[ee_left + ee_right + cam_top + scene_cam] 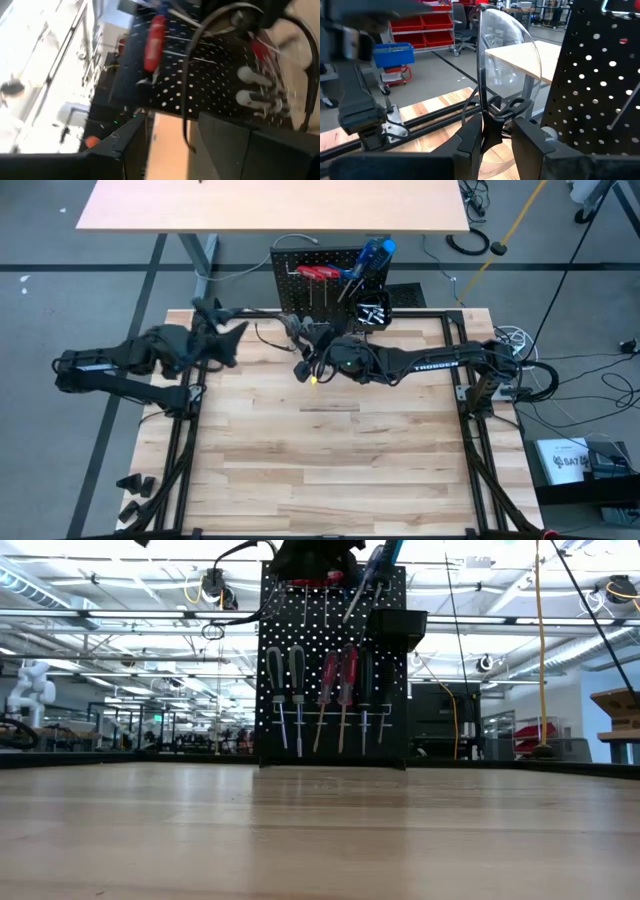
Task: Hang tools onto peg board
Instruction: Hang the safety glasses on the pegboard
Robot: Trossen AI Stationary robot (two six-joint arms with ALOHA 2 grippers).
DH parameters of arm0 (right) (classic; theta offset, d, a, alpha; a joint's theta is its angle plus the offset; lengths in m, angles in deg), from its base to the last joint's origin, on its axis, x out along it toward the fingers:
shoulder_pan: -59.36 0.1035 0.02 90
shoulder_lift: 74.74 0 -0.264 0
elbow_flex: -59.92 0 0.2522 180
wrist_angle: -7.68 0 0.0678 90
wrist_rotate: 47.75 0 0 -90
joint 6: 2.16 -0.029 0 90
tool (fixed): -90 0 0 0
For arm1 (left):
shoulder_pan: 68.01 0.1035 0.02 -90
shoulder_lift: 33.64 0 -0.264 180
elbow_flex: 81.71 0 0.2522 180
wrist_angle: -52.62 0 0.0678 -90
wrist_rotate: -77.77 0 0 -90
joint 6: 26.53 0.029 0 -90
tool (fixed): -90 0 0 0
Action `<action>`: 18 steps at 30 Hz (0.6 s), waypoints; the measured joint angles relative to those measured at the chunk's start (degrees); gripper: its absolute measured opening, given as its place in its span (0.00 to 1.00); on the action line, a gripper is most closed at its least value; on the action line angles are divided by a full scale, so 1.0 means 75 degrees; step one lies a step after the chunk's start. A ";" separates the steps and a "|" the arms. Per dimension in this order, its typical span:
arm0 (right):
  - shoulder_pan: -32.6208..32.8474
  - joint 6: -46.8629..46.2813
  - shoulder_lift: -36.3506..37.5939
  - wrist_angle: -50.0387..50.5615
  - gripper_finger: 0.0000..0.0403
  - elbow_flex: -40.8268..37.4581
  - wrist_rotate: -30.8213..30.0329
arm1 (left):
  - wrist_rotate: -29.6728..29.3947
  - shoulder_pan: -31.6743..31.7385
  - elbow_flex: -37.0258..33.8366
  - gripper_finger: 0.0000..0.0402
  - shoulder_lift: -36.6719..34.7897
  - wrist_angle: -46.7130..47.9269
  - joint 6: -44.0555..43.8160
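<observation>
The black peg board (330,280) stands upright at the table's far edge. Grey-, red- and black-handled screwdrivers (320,690) hang on its face, red and blue handles (345,268) sit along its top, and a small black bin (398,628) hangs at its upper right. My right gripper (496,134) is in front of the board's left part and shut on a pair of safety glasses with clear lenses. My left gripper (170,145) is open and holds nothing. It hovers over the table's far left (225,332) and points at the board. My right gripper pinches the black middle part (494,125) of the safety glasses between its two fingers. A clear lens stands out beyond the fingertips, lifted clear of the table. The fingers themselves hide how far back the part reaches.
A second, tan table (270,205) stands beyond the peg board. The black frame of the glasses crosses in front of the board in the left wrist view. The near half of the wooden tabletop (320,460) carries only a few small black pieces, at its near left corner. Black frame rails (465,410) run along its sides.
</observation>
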 joint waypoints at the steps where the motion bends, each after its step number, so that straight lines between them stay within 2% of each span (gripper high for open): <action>1: -0.0024 -0.0042 0.0000 -0.0006 0.20 0.0000 0.0000 | 0.0030 0.0001 0.0000 0.46 -0.0160 0.0039 -0.0297; 3: -0.0085 -0.0151 0.0000 -0.0045 0.20 0.0000 0.0000 | 0.0363 0.0063 0.0000 0.46 -0.0546 0.0216 -0.1147; 5: -0.0113 -0.0191 0.0000 -0.0113 0.20 0.0000 -0.0003 | 0.1138 0.0226 -0.0008 0.46 -0.0958 0.0467 -0.2296; 9: -0.0112 -0.0093 0.0000 -0.0384 0.20 0.0000 0.0014 | 0.2097 0.0648 -0.0598 0.46 -0.1791 0.0457 -0.3929; 13: -0.0038 -0.0012 0.0003 -0.0228 0.20 0.0000 0.0414 | 0.2328 0.0909 -0.1638 0.46 -0.2430 -0.0168 -0.4168; 16: 0.0006 -0.0252 0.0003 0.0194 0.20 0.0000 0.0958 | 0.2727 0.0930 -0.2148 0.46 -0.2701 -0.1290 -0.4295; 18: 0.0054 -0.0427 0.0003 0.0531 0.20 0.0000 0.1032 | 0.2943 0.0930 -0.2367 0.46 -0.2745 -0.2126 -0.4551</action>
